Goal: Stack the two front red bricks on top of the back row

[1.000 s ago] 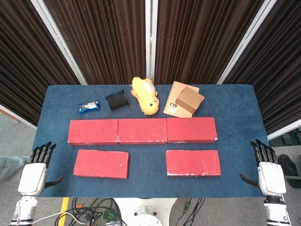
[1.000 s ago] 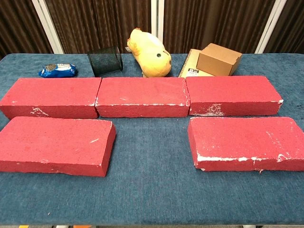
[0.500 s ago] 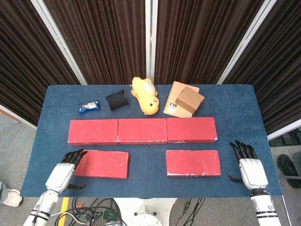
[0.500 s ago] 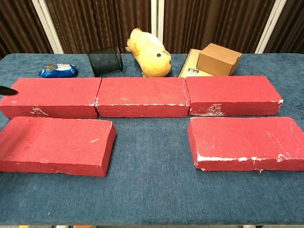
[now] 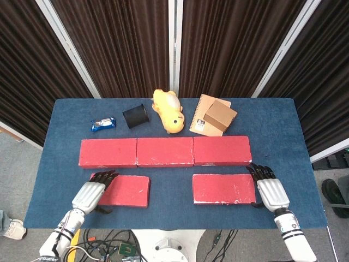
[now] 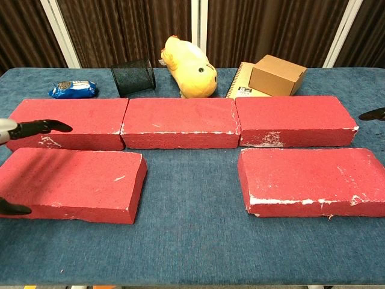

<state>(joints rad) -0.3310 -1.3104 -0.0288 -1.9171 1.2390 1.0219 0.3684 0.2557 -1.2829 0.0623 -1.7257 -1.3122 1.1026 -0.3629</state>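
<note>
At the near edge of the table: we have both hands low at the outer ends of the two front bricks, and no lift has begun.
Left hand (image 5: 91, 193): we see it holding nothing, fingers spread, over the outer end of the front left brick (image 5: 119, 190); in the chest view its fingers (image 6: 37, 127) reach over that end and a dark tip shows low beside the brick's near corner, so we judge it ready to clamp.
Right hand (image 5: 269, 191): we see it empty too, fingers apart, just beside the outer end of the front right brick (image 5: 224, 189); whether it touches yet, we cannot tell.
Front bricks: we find both lying flat on the blue table (image 5: 169, 210), well apart from each other and just in front of the back row.
Grip advice: we should seat the thumb under or against the near face and the fingers across the top before closing, since a long flat brick held only by its end will want to tip.
Lift advice: we ought to raise each brick clear of the back row's top edge before moving away from us, keeping it level.
Back row (image 5: 165, 151): we count three red bricks end to end, the target surface; we should lay each front brick squarely across them.
Far side: we note a snack packet (image 5: 102, 124), a black mesh cup (image 5: 136, 116), a yellow plush toy (image 5: 168, 111), and a cardboard box (image 5: 220, 115) on a notebook (image 5: 199, 117), all behind the row, so we must not overshoot.
</note>
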